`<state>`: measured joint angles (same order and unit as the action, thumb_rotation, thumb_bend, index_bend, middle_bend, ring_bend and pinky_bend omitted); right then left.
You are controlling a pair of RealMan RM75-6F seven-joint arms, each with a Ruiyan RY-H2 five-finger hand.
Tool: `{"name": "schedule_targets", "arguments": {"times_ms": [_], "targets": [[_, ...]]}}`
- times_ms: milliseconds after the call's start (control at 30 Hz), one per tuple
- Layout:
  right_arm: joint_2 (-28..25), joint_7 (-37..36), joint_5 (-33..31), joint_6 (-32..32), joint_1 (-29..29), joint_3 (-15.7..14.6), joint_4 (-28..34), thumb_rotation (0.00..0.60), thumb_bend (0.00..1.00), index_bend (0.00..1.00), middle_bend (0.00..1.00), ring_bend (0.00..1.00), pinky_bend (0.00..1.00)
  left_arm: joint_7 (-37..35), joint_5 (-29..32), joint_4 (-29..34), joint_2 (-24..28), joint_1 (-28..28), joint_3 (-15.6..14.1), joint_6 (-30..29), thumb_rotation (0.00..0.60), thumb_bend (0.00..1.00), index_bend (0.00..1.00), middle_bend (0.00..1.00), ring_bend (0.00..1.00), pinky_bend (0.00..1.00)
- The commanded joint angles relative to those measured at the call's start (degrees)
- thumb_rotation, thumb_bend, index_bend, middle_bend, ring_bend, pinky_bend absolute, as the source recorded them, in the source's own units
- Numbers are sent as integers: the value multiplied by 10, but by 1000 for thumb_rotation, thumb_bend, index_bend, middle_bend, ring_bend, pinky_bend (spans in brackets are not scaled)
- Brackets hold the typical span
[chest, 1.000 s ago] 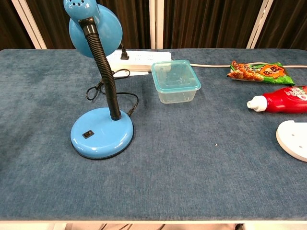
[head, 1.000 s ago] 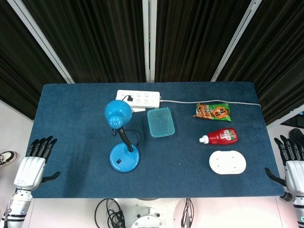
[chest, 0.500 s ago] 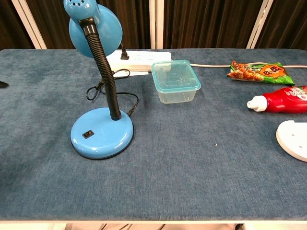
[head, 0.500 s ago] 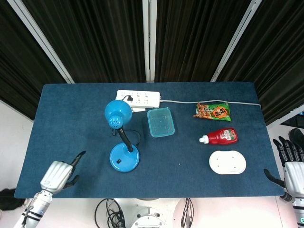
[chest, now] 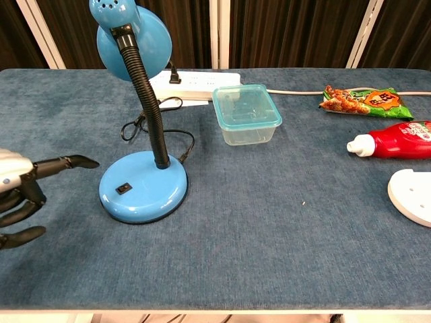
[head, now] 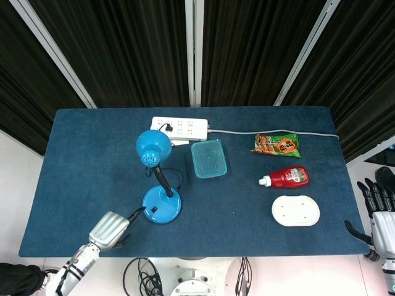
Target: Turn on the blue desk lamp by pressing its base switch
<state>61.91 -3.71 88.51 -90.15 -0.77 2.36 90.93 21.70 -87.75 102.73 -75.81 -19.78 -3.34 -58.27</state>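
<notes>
The blue desk lamp stands left of the table's middle, its round base (head: pixel 162 205) (chest: pixel 143 185) carrying a small black switch (head: pixel 154 210) (chest: pixel 122 189) on the near side. Its shade (head: pixel 153 148) (chest: pixel 131 30) sits on a black flexible neck. My left hand (head: pixel 111 228) (chest: pixel 20 188) hovers just left of the base with one finger stretched out toward it and the others curled in; the fingertip stops short of the base and holds nothing. My right hand (head: pixel 379 209) hangs off the table's right edge with its fingers apart and nothing in it.
A white power strip (head: pixel 179 127) (chest: pixel 195 82) lies behind the lamp with the lamp's cord looped in front of it. A teal-lidded clear container (head: pixel 208 158) (chest: pixel 246 114), a snack bag (head: pixel 276 145), a red ketchup bottle (head: pixel 287 177) and a white oval dish (head: pixel 295 210) lie to the right.
My left hand has swung from the table's left edge in toward the lamp base, now pointing one finger at it. The right hand has barely moved.
</notes>
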Motion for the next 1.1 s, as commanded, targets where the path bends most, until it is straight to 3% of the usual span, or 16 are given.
{"name": "schedule_targets", "arguments": {"times_ms": [33,633,1100], "targets": [[-1,-2,-2,0,-1,1,-2,600,149,0,0,0,0,16,19,1,-8,-8,-1,15,600,380,9,800,779,703],[0,-14,-23,18,0,3,-12,600,158,0,0,0,0,27,70,-40,-59,-30,1,31,600,382,7,803,779,703],[-1,-20,-28,23,0,4,-15,600,159,0,0,0,0,48,100,-31,-55,-44,-8,39,600,383,23,803,779,704]]}}
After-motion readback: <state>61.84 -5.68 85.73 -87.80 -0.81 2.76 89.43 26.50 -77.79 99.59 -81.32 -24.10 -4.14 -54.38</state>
